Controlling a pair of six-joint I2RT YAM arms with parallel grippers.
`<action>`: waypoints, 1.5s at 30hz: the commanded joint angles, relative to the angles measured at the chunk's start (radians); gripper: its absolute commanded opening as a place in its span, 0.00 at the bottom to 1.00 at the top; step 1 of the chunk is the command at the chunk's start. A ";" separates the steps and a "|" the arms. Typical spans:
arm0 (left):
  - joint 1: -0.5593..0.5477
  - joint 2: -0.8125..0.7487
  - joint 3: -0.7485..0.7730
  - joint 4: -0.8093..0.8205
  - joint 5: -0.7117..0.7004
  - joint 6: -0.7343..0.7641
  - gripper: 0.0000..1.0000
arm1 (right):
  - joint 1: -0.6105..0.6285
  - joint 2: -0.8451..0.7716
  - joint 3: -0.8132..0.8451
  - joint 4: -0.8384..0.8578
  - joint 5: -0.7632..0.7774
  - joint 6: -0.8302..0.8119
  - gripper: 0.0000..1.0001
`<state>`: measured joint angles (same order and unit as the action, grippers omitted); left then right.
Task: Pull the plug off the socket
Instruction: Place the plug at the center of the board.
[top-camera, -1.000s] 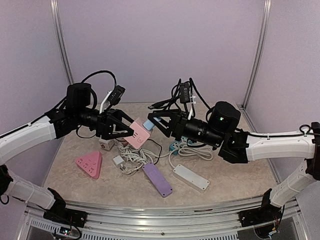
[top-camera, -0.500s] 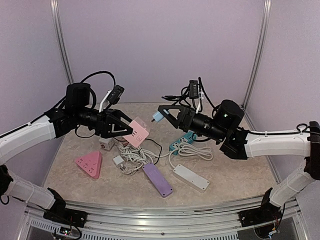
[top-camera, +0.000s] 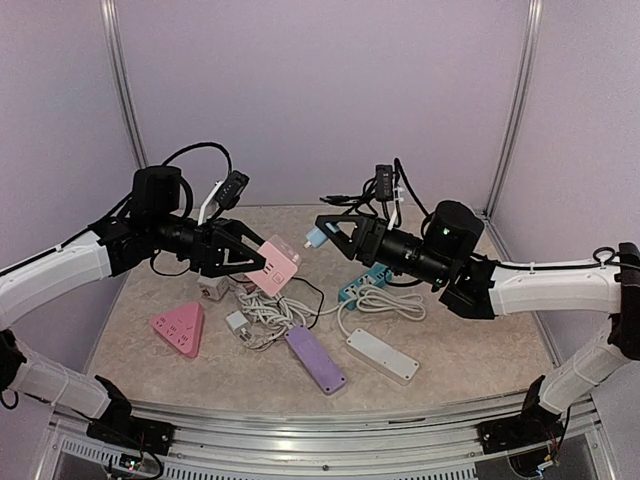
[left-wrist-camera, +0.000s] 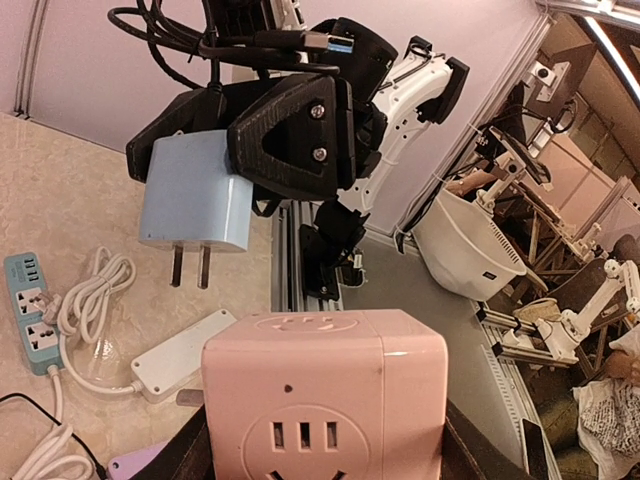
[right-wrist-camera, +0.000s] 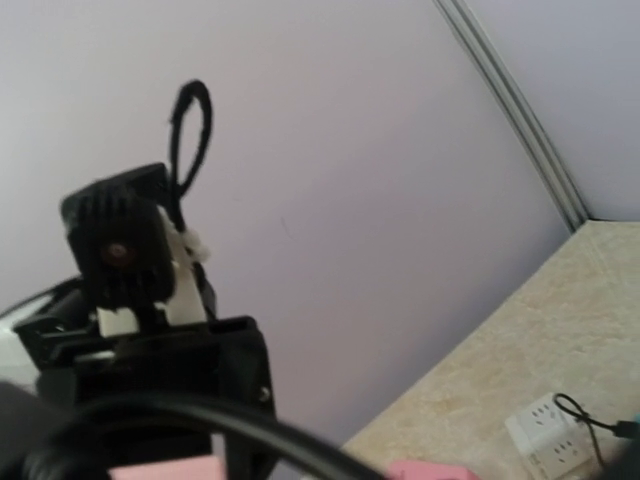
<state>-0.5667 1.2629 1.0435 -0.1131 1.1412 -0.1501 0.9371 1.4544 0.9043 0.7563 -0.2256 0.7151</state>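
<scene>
Lilac walls, marbled tabletop. From above, left gripper clamps pink plastic cube socket to brace it; right gripper pinches pale-blue square plug just right of it, prongs free. Left wrist: plug above-left of socket, apart. Right wrist: grip hidden.

White-shelled arms carry black joints, looping black cables and screw-studded fingers.

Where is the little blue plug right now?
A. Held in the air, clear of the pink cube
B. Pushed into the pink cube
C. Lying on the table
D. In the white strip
A: the blue plug sits in the jaws of the right arm, both prongs bare, apart from the pink cube in the left arm's jaws.
</scene>
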 joint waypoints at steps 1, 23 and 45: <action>0.002 -0.017 0.041 -0.005 -0.013 0.017 0.00 | 0.018 -0.027 0.034 -0.064 0.048 -0.066 0.00; -0.013 -0.125 -0.268 -0.030 -0.630 -0.333 0.00 | -0.369 -0.254 0.027 -0.961 0.270 -0.285 0.00; 0.054 -0.296 -0.412 -0.294 -0.753 -0.465 0.00 | -0.590 0.206 0.231 -1.210 0.238 -0.473 0.00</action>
<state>-0.5270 1.0039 0.6491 -0.3710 0.4023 -0.5915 0.3523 1.6089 1.0950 -0.4084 0.0082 0.2813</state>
